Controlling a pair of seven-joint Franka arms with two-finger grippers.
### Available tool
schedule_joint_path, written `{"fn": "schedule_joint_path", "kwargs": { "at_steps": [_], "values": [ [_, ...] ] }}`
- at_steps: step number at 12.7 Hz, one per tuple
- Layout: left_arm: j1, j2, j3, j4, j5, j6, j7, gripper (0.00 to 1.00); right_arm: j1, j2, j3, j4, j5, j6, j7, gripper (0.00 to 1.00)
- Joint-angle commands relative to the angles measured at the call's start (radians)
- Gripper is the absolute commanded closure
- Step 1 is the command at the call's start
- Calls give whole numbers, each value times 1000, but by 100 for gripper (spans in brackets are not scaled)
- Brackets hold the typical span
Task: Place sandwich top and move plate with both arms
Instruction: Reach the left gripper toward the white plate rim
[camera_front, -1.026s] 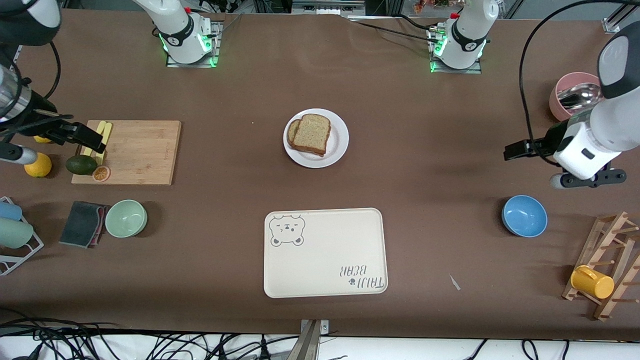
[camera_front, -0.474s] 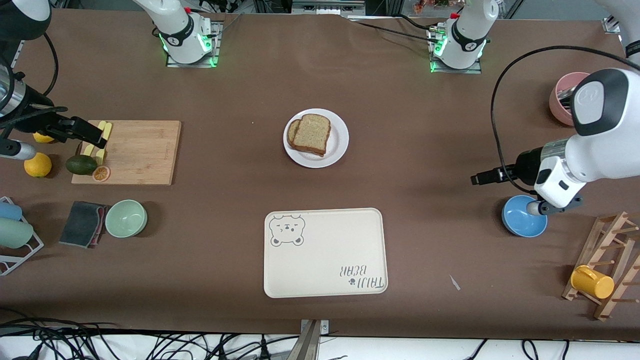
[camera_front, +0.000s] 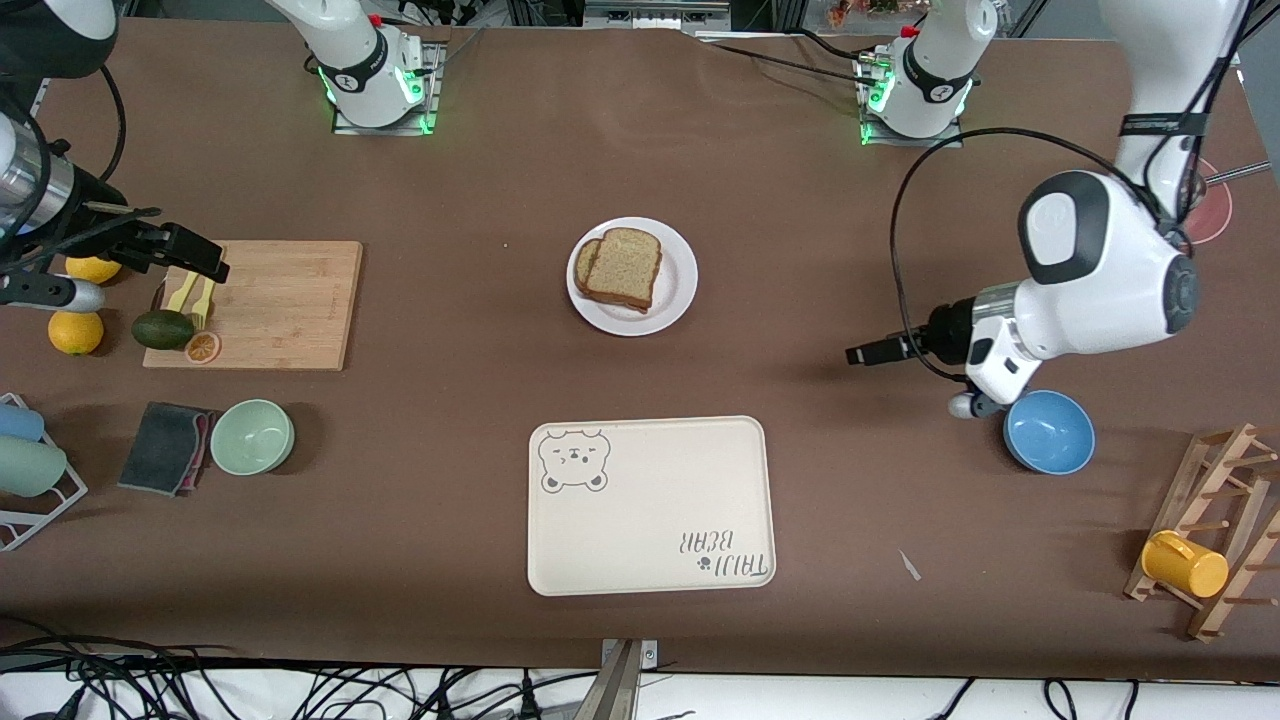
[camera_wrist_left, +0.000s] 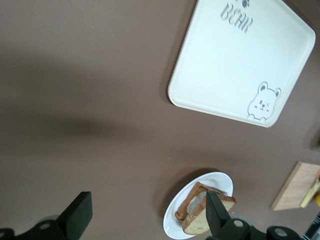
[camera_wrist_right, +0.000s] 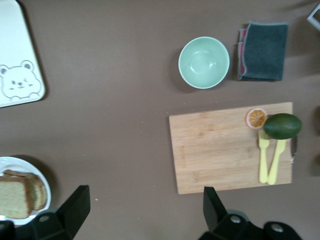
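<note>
Speckled tan bread, the sandwich top (camera_front: 622, 264), lies on the plate (camera_front: 676, 290), overlapping a second slice (camera_front: 587, 262) that pokes out from under it toward the right arm's end. The plate sits mid-worktop (camera_front: 800, 250), between the two arm bases and the cream bear tray (camera_front: 650, 505), which lies nearer the front camera; bare brown surface separates plate and tray.

Left gripper (camera_front: 866, 354): fingers apart, holding nothing, over bare worktop toward the left arm's end, well apart from the plate. In the left wrist view its two fingers (camera_wrist_left: 77, 216) stand wide, with plate and bread seen past one of them (nothing between gripper and plate). Blue bowl (camera_front: 1048, 431) sits just beside the left arm's wrist; wooden rack (camera_front: 1215, 520) with a yellow cup (camera_front: 1184, 563) is nearer the camera.

Right gripper (camera_front: 200, 262): also spread open and empty, over the edge of the wooden cutting board (camera_front: 280, 300). On that board: avocado (camera_front: 162, 329), orange slice (camera_front: 203, 347), yellow fork and knife (camera_wrist_right: 270, 162). Green bowl (camera_front: 252, 436) and dark cloth (camera_front: 165, 447) lie nearer the camera than the board; two lemons (camera_front: 76, 331) lie beside it.
</note>
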Motion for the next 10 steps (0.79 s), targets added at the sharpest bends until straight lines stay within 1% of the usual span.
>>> {"fn": "schedule_joint_path", "kwargs": {
  "at_steps": [1, 3, 4, 6, 7, 9, 10],
  "values": [
    [-9, -50, 4, -132, -138, 36, 178, 0, -1, -17, 40, -3, -76, -18, -1, 0],
    [-38, -42, 4, -212, -254, 128, 310, 0, -1, -22, 83, -3, -87, -24, 60, 0],
    [-64, -31, 4, -236, -292, 163, 351, 0, -1, -22, 101, -3, -90, -18, 104, 0],
    [-96, -11, 3, -264, -334, 202, 382, 0, -1, -17, 110, -3, -90, -7, 179, 0],
    [-113, -1, 1, -267, -370, 210, 390, 1, -1, -16, 110, -4, -90, 3, 181, 0],
    [-154, 45, -17, -267, -444, 283, 412, 1, -1, -11, 110, -4, -92, 5, 172, 0],
    [-162, 56, -23, -267, -452, 300, 413, 1, -3, -11, 109, -4, -92, 5, 169, 0]
  ]
}}
